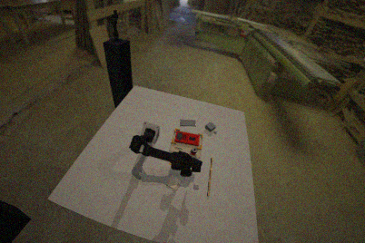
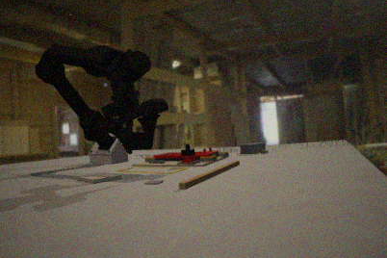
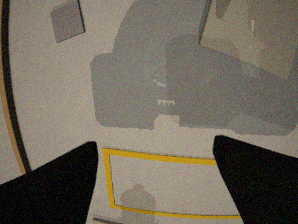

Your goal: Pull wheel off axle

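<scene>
Top view, left to right: arm base (image 1: 151,131) sits on the white table (image 1: 100,173), the arm reaching rightward with the tool (image 1: 187,169) held above the table, near the red fixture plate (image 1: 187,138). The wheel (image 1: 193,151), a small dark part, stands on its upright axle at the near right corner of that plate, just beside the tool. A wooden strip (image 1: 210,177) lies further right.

Wrist view: tool fingers are spread apart with nothing between them; the yellow-outlined marked area (image 3: 166,185) lies directly below, between them.
</scene>
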`<act>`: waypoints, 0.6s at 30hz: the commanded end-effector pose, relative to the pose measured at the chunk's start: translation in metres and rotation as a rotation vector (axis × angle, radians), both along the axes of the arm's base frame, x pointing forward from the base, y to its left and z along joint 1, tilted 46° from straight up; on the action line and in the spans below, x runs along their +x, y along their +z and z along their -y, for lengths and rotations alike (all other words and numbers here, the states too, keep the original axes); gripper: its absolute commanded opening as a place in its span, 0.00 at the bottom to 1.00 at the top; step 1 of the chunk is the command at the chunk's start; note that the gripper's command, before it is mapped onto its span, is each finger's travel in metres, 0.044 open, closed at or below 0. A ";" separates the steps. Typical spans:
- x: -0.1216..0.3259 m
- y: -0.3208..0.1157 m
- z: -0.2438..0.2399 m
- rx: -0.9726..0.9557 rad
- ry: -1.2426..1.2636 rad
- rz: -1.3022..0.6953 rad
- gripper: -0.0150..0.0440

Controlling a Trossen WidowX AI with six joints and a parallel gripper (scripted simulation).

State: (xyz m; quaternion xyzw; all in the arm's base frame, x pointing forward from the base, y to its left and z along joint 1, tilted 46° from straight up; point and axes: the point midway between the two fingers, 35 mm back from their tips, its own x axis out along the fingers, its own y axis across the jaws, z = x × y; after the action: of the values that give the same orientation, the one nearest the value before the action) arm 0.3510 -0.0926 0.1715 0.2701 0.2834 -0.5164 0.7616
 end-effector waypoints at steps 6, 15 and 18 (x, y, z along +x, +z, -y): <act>0.014 -0.059 -0.096 -0.144 0.523 -0.595 0.76; 0.001 -0.103 -0.168 -0.356 0.947 -1.155 0.76; 0.001 -0.103 -0.168 -0.356 0.947 -1.155 0.76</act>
State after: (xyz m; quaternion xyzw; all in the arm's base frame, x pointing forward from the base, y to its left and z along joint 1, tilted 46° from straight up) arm 0.3499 0.0689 0.0671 -0.2841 0.6283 -0.2509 0.6793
